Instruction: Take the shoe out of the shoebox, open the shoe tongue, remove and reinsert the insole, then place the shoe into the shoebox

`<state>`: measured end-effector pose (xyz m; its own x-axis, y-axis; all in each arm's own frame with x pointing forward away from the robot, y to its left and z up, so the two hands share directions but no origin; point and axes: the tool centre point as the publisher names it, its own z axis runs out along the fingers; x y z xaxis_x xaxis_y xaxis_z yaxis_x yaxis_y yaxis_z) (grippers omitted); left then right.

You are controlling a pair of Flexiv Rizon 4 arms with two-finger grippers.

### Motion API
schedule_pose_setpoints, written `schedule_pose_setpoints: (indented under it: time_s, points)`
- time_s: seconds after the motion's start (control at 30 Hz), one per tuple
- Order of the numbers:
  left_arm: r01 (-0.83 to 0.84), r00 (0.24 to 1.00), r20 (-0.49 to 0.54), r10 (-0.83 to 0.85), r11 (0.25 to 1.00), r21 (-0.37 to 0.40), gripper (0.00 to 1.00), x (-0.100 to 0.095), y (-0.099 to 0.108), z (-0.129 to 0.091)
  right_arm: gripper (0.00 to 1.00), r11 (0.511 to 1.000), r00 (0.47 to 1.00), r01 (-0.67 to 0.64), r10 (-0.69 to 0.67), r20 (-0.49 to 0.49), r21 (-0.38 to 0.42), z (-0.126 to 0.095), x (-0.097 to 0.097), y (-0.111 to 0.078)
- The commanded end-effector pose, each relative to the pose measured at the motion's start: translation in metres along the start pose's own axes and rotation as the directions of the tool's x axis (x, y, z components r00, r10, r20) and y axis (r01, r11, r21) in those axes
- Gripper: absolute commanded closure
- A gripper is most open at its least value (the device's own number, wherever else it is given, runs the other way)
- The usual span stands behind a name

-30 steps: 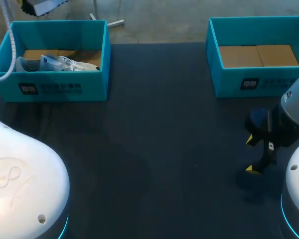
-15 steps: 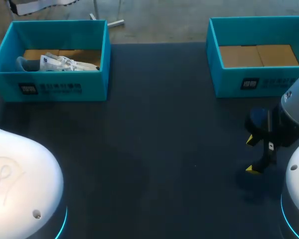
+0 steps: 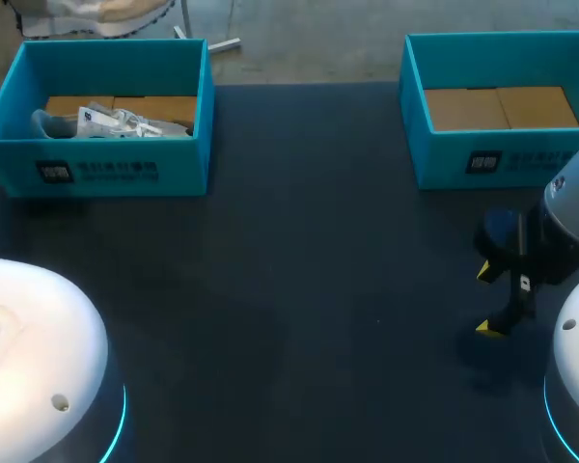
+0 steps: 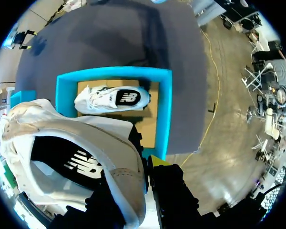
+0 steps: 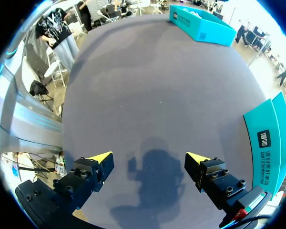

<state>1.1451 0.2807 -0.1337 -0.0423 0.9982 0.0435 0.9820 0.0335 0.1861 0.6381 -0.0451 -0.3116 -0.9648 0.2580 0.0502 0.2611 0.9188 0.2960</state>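
2 white shoes: the lifted shoe (image 4: 71,138), pinched at its heel by the left gripper (image 4: 136,176), high above the left shoebox (image 4: 164,114); the boxed shoe (image 4: 112,98), upright on that box's brown cardboard floor. Teal walls, near the far left corner of the dark table (image 3: 299,270). At the far right corner, a right shoebox (image 3: 502,159), also teal. Nearer than it, the right gripper (image 5: 149,164), low over bare tabletop, fingers spread wide.
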Motion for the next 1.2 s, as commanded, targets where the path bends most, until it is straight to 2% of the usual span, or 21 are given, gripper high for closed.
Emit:
schedule_pose_setpoints:
  time_s: [0.03, 0.33, 0.67, 1.0, 1.2]
  points:
    - [0.0, 0.999, -0.038, -0.001, 1.0, -0.03, 1.0, -0.001, 0.0, 0.015, 0.0, 1.0, 1.0, 0.001, -0.001, 0.003, -0.002, 0.001, 0.001, -0.001]
    - [-0.021, 0.997, -0.074, 0.023, 0.999, 0.026, 1.0, -0.003, 0.002, 0.036, 0.0, 1.0, 1.0, 0.001, -0.001, 0.003, -0.002, 0.001, 0.001, -0.001]
    - [-0.008, 0.996, -0.092, 0.018, 0.993, 0.114, 1.0, 0.009, 0.01, 0.07, 0.0, 1.0, 1.0, 0.001, -0.001, 0.003, -0.002, 0.001, 0.001, -0.001]
    - [0.049, 0.992, -0.123, -0.038, 0.995, 0.091, 1.0, 0.025, 0.039, 0.084, 0.0, 1.0, 1.0, 0.001, -0.001, 0.003, -0.002, 0.001, 0.001, -0.001]
    - [0.041, 0.986, -0.164, -0.026, 0.995, 0.087, 1.0, 0.022, 0.036, 0.102, 0.0, 1.0, 1.0, 0.001, -0.001, 0.003, -0.002, 0.001, 0.001, -0.001]
